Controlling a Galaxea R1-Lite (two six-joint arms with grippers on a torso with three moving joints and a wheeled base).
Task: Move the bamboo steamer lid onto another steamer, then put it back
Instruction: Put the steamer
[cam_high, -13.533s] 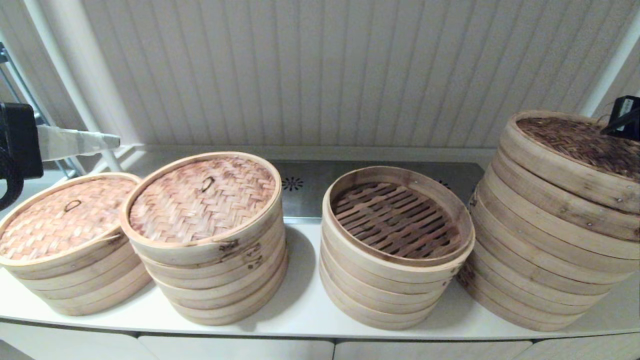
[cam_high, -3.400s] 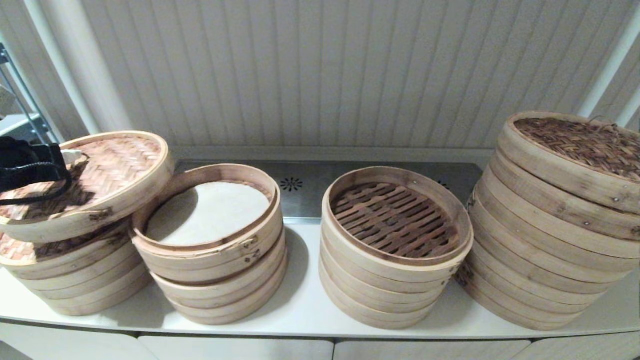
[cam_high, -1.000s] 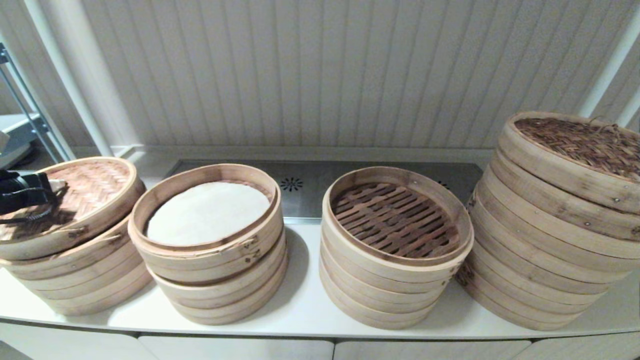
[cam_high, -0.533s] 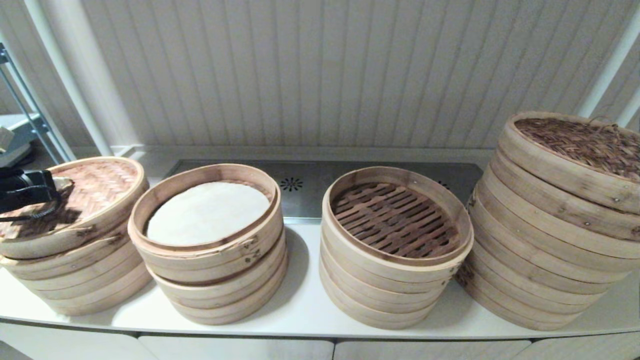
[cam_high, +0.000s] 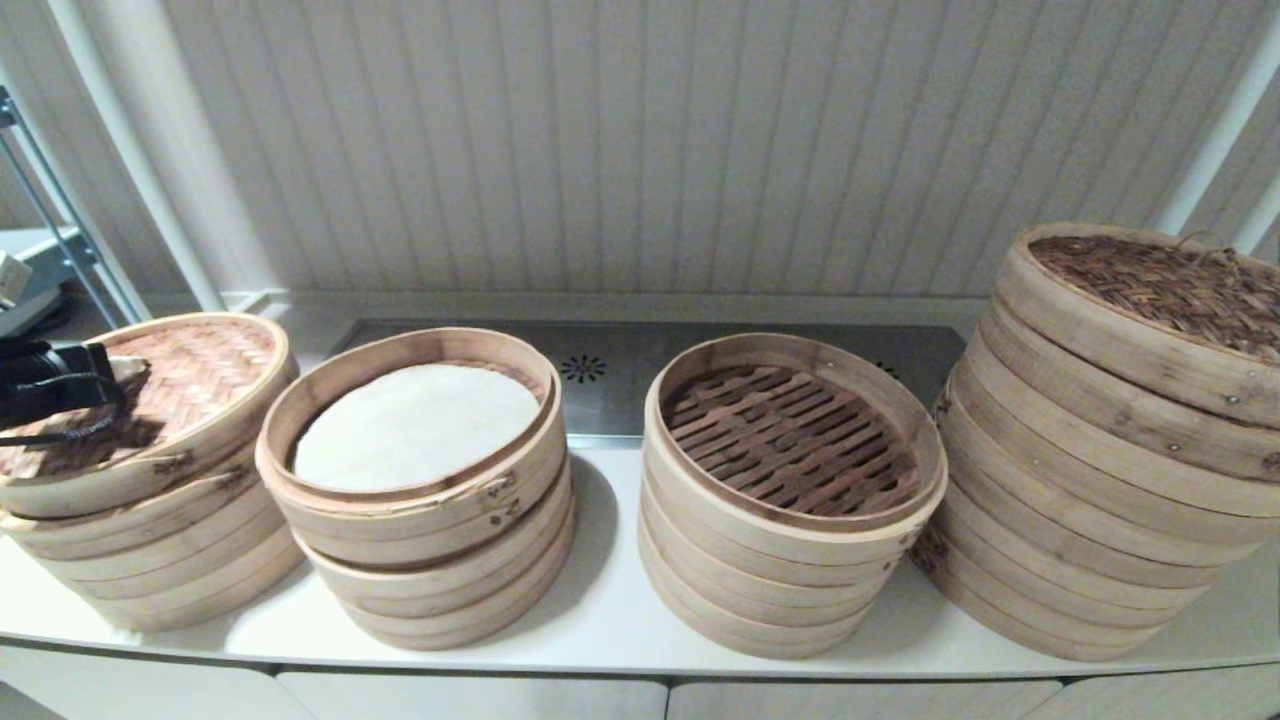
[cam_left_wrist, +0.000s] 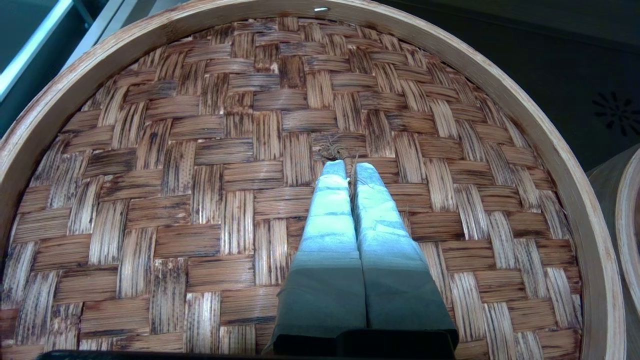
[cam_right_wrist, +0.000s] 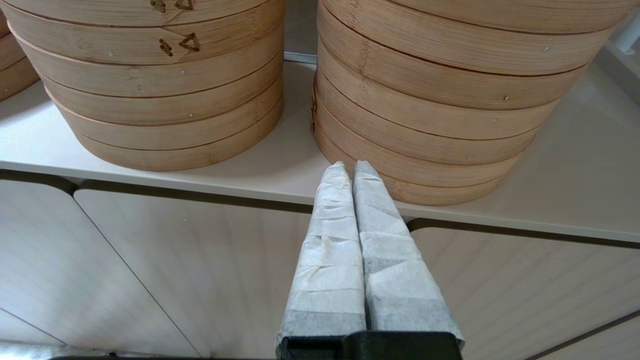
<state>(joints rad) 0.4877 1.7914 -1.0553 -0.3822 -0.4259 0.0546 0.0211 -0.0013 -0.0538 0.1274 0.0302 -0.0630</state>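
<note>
The woven bamboo steamer lid rests slightly tilted on top of the far-left steamer stack, over that stack's own lid. My left gripper sits on it, shut on the small loop handle at the lid's centre; the gripper pinches the fibre loop between its taped fingers. The second stack stands uncovered, a white liner showing inside. My right gripper is shut on nothing, parked below the counter edge in front of the two right-hand stacks.
A third stack with an open slatted tray and a taller fourth stack with a dark woven lid stand to the right. White counter runs along the front; a metal rack is at far left.
Over the last second the lid has barely moved, settling a touch on the far-left stack. Before that my left gripper carried it from the second stack and lowered it there.
</note>
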